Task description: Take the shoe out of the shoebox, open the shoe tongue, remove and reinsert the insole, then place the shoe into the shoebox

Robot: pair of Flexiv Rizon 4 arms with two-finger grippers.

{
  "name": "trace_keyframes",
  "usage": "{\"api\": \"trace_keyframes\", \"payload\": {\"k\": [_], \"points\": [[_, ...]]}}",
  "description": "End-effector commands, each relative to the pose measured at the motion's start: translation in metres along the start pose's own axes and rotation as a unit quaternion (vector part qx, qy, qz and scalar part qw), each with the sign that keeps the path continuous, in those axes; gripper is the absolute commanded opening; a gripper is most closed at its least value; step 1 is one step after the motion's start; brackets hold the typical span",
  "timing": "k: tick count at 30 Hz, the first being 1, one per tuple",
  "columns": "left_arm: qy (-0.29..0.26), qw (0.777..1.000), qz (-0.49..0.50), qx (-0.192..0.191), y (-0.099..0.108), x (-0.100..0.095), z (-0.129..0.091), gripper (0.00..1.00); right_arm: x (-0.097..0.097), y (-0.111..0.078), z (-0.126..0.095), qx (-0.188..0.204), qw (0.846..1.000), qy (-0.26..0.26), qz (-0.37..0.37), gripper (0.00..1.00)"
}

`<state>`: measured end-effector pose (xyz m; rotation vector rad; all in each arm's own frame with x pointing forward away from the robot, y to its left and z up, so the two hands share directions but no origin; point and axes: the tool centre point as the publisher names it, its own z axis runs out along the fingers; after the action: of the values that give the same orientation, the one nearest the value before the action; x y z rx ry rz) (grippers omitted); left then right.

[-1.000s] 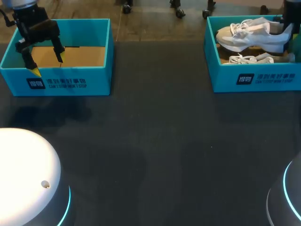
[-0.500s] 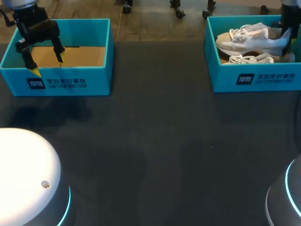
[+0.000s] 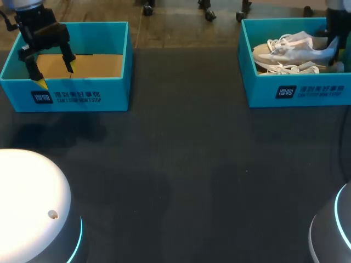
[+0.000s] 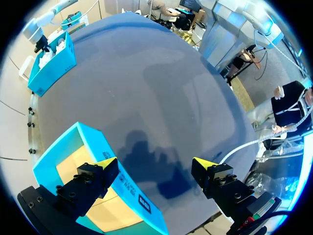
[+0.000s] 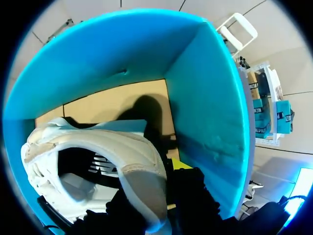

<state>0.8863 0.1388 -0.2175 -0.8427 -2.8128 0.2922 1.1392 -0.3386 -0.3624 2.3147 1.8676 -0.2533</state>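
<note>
White laced sneaker (image 3: 293, 46) is inside the teal cardboard shoebox (image 3: 299, 93) at the far right of the dark surface (image 3: 181, 175). Its toe points left and it sits above a second white sneaker (image 3: 293, 69). Right jaws clamp its heel (one yellow tip peeks out beside the heel in the wrist view). Left jaws are spread wide with nothing between them, hovering above the other teal box (image 3: 82, 97) at far left.
</note>
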Motion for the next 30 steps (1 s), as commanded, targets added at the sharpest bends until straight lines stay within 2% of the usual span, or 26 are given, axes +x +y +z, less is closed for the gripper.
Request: {"api": "trace_keyframes", "payload": {"k": [1,12,15,18,21,22,26,28,29,30], "points": [[0.0,1.0,0.0,-0.001,0.0002,0.0006,0.0,1.0,0.0039,0.0095,0.0038,0.013,1.0,0.0,0.0,0.0],[0.0,1.0,0.0,-0.001,0.0002,0.0006,0.0,1.0,0.0049,0.0076,0.0092,0.027,1.0,0.003,0.007,0.0],[0.0,1.0,0.0,-0.001,0.0002,0.0006,0.0,1.0,0.0047,0.0086,0.0091,0.028,1.0,0.004,0.009,0.08],[0.0,1.0,0.0,-0.001,0.0002,0.0006,0.0,1.0,0.0054,0.0097,0.0092,0.03,1.0,0.004,0.008,0.21],[0.0,1.0,0.0,-0.001,0.0002,0.0006,0.0,1.0,0.0052,0.0109,0.0084,0.03,1.0,0.005,0.007,0.42],[0.0,1.0,0.0,-0.001,0.0002,0.0006,0.0,1.0,0.005,0.0111,0.0081,0.03,1.0,0.006,0.007,0.45],[0.0,1.0,0.0,-0.001,0.0002,0.0006,0.0,1.0,0.0041,0.0123,0.0077,0.03,0.999,0.008,0.007,0.5],[0.0,1.0,0.0,-0.001,0.0002,0.0006,0.0,1.0,0.0031,0.0116,0.0062,0.03,0.999,0.01,0.008,0.77],[0.0,1.0,0.0,-0.001,0.0002,0.0006,0.0,1.0,0.0025,0.0109,0.0046,0.03,0.999,0.011,0.008,0.94],[0.0,1.0,0.0,-0.001,0.0002,0.0006,0.0,1.0,0.0016,0.01,0.0019,0.028,0.999,0.014,0.01,1.0]]}}
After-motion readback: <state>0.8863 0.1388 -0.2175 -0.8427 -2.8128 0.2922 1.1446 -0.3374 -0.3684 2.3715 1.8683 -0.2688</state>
